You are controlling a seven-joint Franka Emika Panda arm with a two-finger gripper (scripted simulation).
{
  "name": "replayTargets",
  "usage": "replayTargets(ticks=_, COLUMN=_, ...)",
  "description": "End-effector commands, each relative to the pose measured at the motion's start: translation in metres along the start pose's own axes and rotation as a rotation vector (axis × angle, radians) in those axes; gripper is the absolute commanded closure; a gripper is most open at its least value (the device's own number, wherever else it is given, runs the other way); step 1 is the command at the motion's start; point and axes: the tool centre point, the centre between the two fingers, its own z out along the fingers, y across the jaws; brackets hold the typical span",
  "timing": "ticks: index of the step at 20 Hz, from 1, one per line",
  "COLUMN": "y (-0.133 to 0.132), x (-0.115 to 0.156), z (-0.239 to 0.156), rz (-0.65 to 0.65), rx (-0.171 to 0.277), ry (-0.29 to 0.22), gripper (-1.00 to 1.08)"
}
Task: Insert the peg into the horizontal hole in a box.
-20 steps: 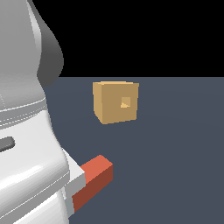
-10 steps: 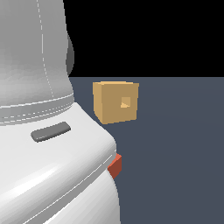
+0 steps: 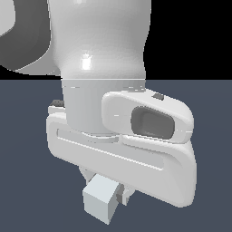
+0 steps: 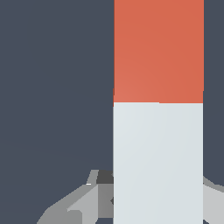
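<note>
The peg (image 4: pixel 158 109) fills the wrist view as a long square bar, with one part red-orange and the other light grey-white. My gripper (image 4: pixel 157 205) sits around the white part, with a grey finger (image 4: pixel 83 203) showing against each side, so it looks shut on the peg. In the exterior view only the peg's white end (image 3: pixel 100 199) shows, under the hand, with the gripper (image 3: pixel 108 188) around it. The peg's red end is hidden there. The box and its horizontal hole are hidden behind the arm.
The large white robot hand and wrist (image 3: pixel 122 136) fill most of the exterior view. The dark grey-blue floor (image 3: pixel 27 190) shows around it, and also in the wrist view (image 4: pixel 52 87).
The arm has swung across the exterior view, carrying the peg. It now covers the box and the peg's red end, and the peg's white end has come into sight.
</note>
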Motion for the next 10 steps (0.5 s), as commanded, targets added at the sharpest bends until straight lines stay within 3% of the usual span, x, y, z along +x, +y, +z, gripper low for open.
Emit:
replayTargets(ticks=1, y=0.013, x=0.023, z=-0.007, rz=-0.085, rx=-0.003, ry=0.000, gripper=1.08)
replayTargets(ticks=10, y=0.038, x=0.116, z=-0.026, rz=-0.410, rx=-0.003, ry=0.001, gripper=1.08)
